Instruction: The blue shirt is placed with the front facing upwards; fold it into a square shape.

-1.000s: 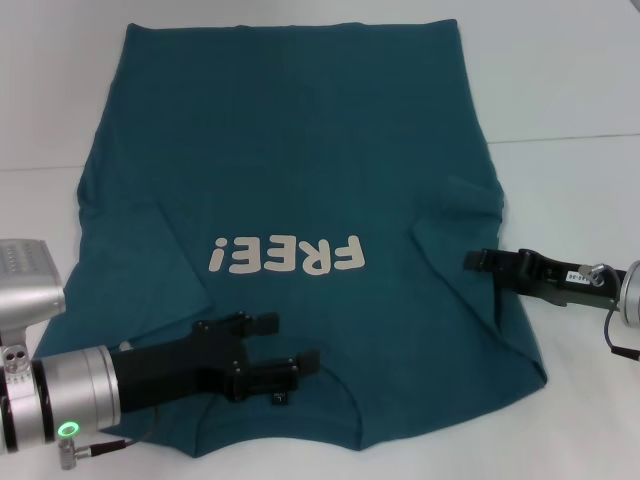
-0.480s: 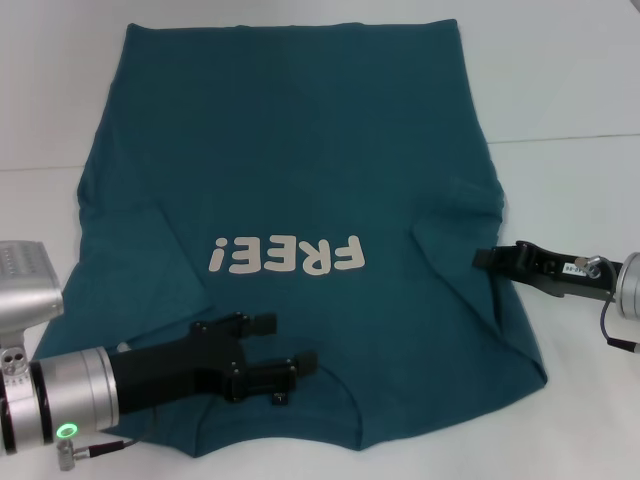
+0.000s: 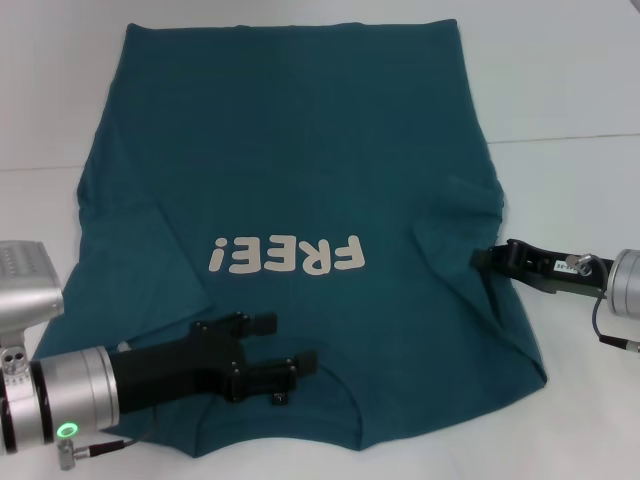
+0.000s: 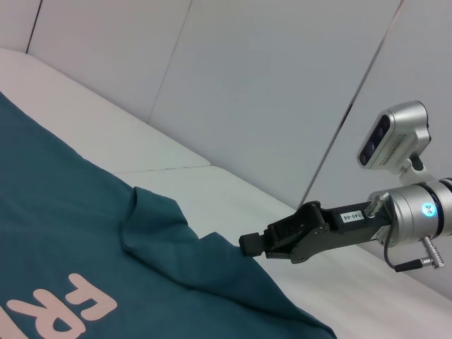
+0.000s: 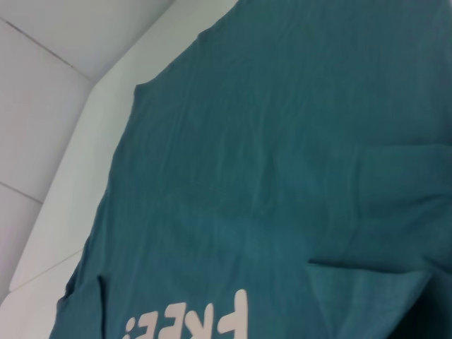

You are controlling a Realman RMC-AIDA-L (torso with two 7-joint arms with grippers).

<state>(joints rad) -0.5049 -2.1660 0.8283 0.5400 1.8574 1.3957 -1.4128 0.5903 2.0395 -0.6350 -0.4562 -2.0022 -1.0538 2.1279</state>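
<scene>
A white table [image 3: 570, 90] carries the blue shirt [image 3: 290, 170], spread flat and front up across most of the middle, its cream "FREE!" lettering [image 3: 288, 256] reading upside down from the robot's side and both short sleeves folded in over the body. The left gripper [image 3: 292, 345] lies over the shirt's near collar edge with its black fingers spread apart and nothing between them. The right gripper [image 3: 481, 258] reaches in from the right, its tip at the folded right sleeve edge; whether it grips cloth cannot be told.
</scene>
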